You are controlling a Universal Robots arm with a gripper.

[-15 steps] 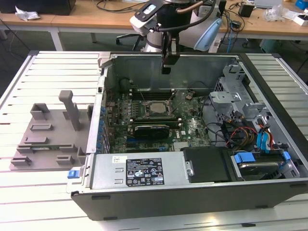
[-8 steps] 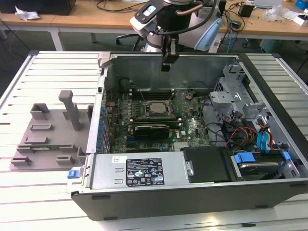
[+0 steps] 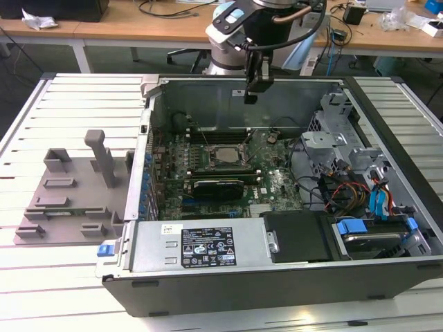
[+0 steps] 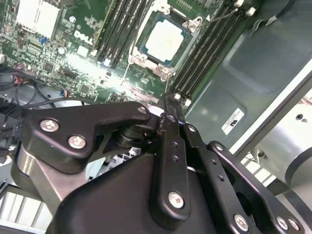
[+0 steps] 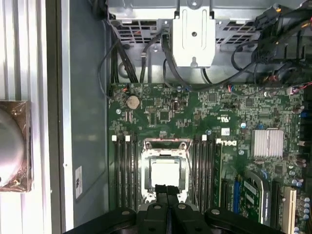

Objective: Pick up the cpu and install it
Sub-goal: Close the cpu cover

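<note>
Cpu (image 5: pixel 166 171) sits in socket (image 5: pixel 146 145) on green board (image 5: pixel 195 112), memory slots (image 5: pixel 124 170) tight along both sides. Gripper (image 3: pixel 250 99) hangs above open case (image 3: pixel 277 280), fingers (image 5: pixel 161 191) pressed together, holding nothing. Free air below fingertips; case walls well apart.

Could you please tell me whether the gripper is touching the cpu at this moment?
Apart. The exterior view shows the gripper hanging well above the cpu, with clear open space between them.

Silvery square cpu (image 5: pixel 165 174), flat in the motherboard socket (image 5: pixel 165 143)
</note>
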